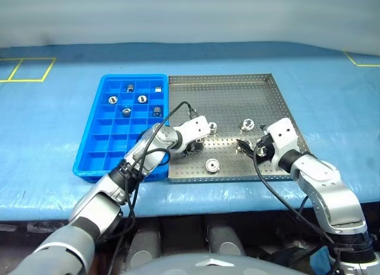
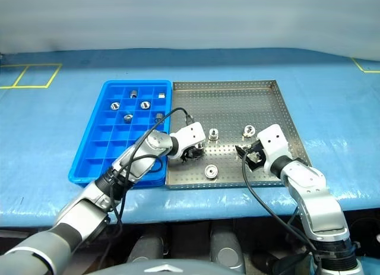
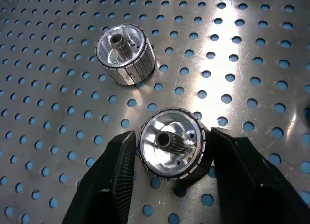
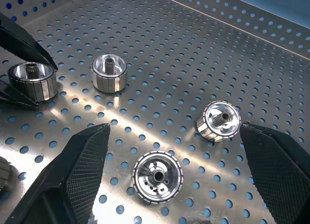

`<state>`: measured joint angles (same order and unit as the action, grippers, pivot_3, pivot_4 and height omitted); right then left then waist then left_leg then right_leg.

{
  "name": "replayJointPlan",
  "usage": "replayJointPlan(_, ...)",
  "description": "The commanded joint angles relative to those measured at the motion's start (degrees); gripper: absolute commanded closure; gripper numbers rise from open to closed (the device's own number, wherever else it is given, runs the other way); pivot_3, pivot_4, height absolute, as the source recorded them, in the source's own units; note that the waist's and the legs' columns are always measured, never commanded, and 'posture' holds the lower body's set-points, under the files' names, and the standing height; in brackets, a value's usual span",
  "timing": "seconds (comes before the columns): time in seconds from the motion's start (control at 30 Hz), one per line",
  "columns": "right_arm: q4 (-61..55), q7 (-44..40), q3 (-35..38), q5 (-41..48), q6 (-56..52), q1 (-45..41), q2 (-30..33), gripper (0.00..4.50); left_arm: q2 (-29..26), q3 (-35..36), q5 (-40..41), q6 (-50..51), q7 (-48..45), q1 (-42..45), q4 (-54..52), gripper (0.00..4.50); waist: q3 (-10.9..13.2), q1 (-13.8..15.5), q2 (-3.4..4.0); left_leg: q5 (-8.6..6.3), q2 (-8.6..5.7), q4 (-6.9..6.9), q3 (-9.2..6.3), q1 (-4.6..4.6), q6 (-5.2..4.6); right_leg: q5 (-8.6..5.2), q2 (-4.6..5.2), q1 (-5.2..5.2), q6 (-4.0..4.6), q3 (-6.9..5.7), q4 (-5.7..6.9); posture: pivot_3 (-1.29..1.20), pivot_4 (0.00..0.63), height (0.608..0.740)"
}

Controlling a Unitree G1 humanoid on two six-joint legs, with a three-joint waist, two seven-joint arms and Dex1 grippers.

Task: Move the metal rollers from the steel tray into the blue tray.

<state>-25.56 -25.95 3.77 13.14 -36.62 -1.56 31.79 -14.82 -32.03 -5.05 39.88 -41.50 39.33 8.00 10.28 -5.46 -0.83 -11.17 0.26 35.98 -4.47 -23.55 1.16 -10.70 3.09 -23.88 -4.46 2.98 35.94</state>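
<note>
The left gripper (image 3: 170, 154) is down on the steel tray (image 1: 237, 82). Its two black fingers (image 3: 109, 180) sit on each side of one roller (image 3: 172, 147). The fingers look like they press on its sides, but I cannot be sure they squeeze it tight. The roller stands on the tray floor with its hole facing up. A second roller (image 3: 125, 57) stands near it on the tray, not touching it.

The right gripper (image 4: 179, 171) is over the right part of the same tray. Its fingers (image 4: 80, 171) are spread wide and hold nothing. Between them, a flat roller (image 4: 158, 177) lies on the tray floor. Another roller (image 4: 219, 120) lies just past it, tipped on its side, close to one finger.

One more roller (image 1: 212, 164) sits near the front edge of the steel tray, between the two arms.

The blue tray (image 1: 89, 159) is just beside the steel tray, on its left, and the two touch along one side. Some rollers (image 1: 142, 99) are already in its little boxes, near the far end. The boxes near the front of it look empty.

Both trays rest on a blue cloth (image 1: 47, 126).
</note>
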Motion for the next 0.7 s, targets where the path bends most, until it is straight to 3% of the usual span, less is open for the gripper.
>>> replayJointPlan(0.03, -2.41, -0.48, -0.3, 0.02, 0.94, -0.47, 0.12, 0.0, 0.57, 1.71, 0.59, -0.4, -0.2, 0.07, -0.87, 2.23, 0.0, -0.01, 0.0, 0.0, 0.0, 0.0, 0.0, 0.0, 0.0, 0.0, 0.0, 0.0, 0.0, 0.0, 0.01, -0.16, 0.15, 0.74)
replayJointPlan(0.17, -2.23, -0.68, -1.06, 0.13, 0.96, -0.71, -0.28, 0.0, 0.07, 1.8, 0.9, -0.81, -0.39, -0.12, -1.22, 2.61, 0.0, -0.01, 0.0, 0.0, 0.0, 0.0, 0.01, 0.0, 0.0, 0.0, 0.0, 0.0, 0.0, 0.01, 0.01, -0.15, 0.15, 0.74)
replayJointPlan(0.33, -1.92, -2.22, -2.76, 0.58, 0.41, -0.78, -0.28, 0.0, -0.5, 2.89, 1.41, -0.84, -0.35, 0.14, -2.56, 2.62, 0.0, 0.02, 0.0, 0.0, 0.0, 0.0, 0.0, 0.0, 0.0, 0.0, 0.0, 0.0, 0.0, 0.01, 0.0, -0.15, 0.15, 0.74)
replayJointPlan(0.6, -2.19, -4.59, -2.21, 6.26, -1.8, -2.41, -3.25, 0.0, -0.07, 13.64, 10.04, 3.26, -0.95, -1.01, -13.26, 2.62, 0.0, 0.1, 0.0, 0.0, 0.01, 0.0, -0.01, 0.0, 0.0, 0.0, -0.01, 0.0, -0.01, 0.0, 0.03, -0.1, 0.15, 0.74)
replayJointPlan(0.7, -5.04, -8.94, -1.32, 14.72, -2.55, -3.02, -5.7, 0.0, -1.38, 18.85, 12.41, 7.13, 1.09, -2.43, -19.86, 2.62, 0.0, 0.22, 0.0, 0.0, 0.01, -0.01, -0.03, 0.01, 0.0, 0.0, -0.01, 0.01, -0.01, 0.0, 0.03, -0.07, 0.15, 0.74)
